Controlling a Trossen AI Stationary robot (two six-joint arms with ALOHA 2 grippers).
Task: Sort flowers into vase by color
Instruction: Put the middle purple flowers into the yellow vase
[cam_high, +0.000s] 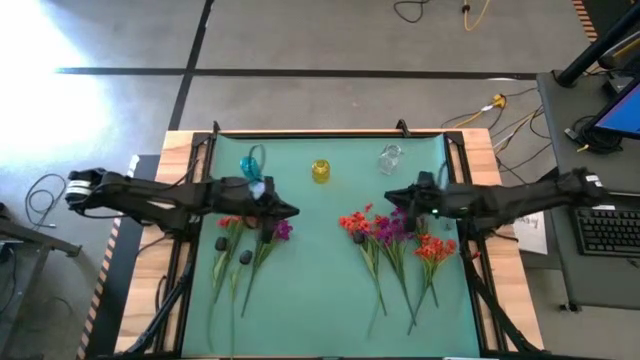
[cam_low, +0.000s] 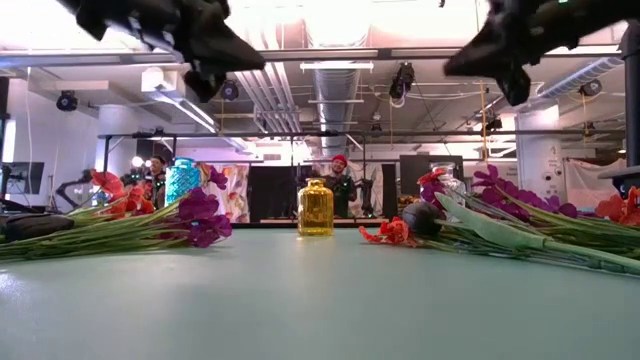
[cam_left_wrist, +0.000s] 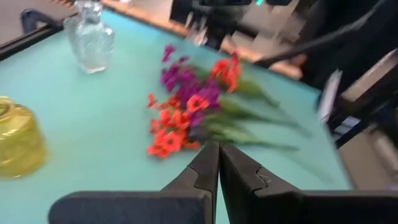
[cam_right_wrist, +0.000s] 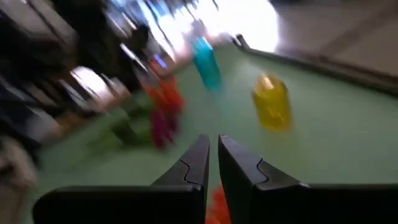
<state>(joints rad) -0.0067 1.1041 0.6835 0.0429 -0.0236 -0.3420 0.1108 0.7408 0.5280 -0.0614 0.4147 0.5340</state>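
I am seeing the left gripper (cam_high: 294, 211) hovering above the green worktop (cam_high: 320, 300), beside the smaller bunch of flowers (cam_high: 240, 245) on the left half; its fingers (cam_left_wrist: 205, 169) are pressed together and holding nothing. The right gripper (cam_high: 390, 197) is hanging above the larger bunch of flowers (cam_high: 400, 240) on the right half, with its fingers (cam_right_wrist: 198, 163) nearly together, only a thin gap between the tips, and nothing between them.

Both bunches are lying flat on the worktop, orange-red and purple heads pointing toward the far edge and green stems trailing toward the near edge. 2 dark buds (cam_high: 232, 250) are sitting in the left bunch.

3 vases are standing in a row near the far edge: a blue vase (cam_high: 251, 163), a yellow vase (cam_high: 321, 171) and a clear vase (cam_high: 389, 158). I am seeing no flower in any of them.
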